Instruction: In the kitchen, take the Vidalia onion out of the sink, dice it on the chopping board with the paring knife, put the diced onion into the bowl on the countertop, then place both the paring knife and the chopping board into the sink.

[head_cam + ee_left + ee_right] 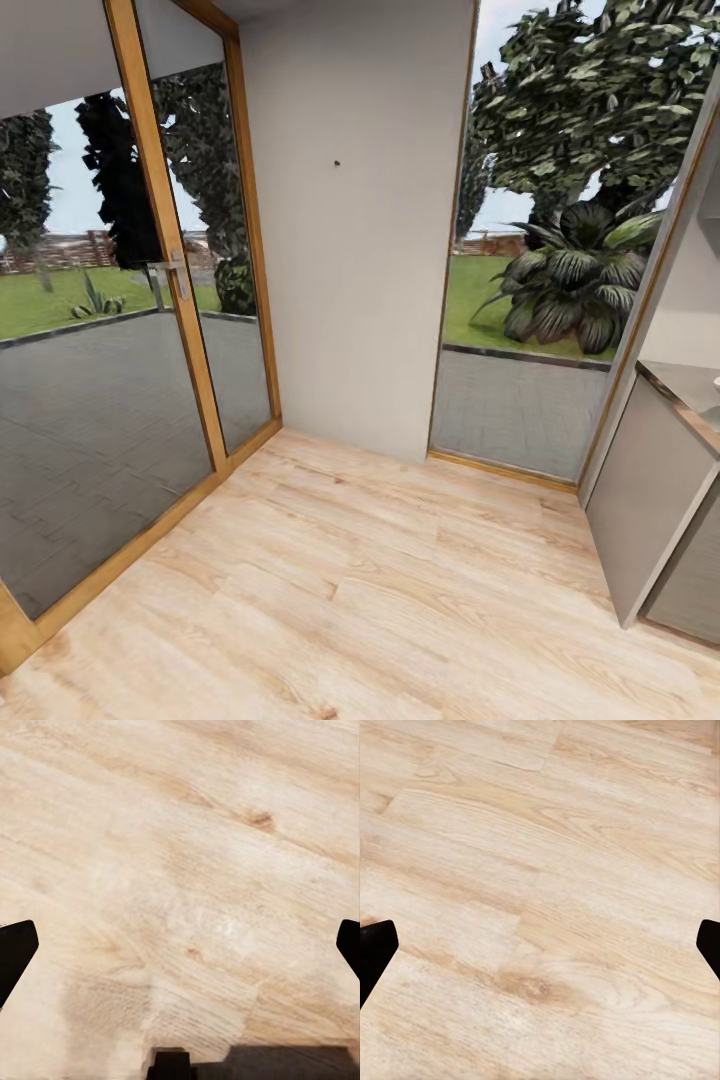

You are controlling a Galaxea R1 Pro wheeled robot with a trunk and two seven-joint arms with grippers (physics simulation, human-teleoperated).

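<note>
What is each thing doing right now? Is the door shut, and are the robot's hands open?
Wood-framed glass door: shut.
Grey cabinet under the glossy countertop: shut.
Left end effector: open, empty, over the light wooden plank floor.
Right end effector: open, empty, over the floor.

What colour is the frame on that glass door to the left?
Warm orange-brown wood on the door frame, with a metal handle; clearest in the head view.
</note>
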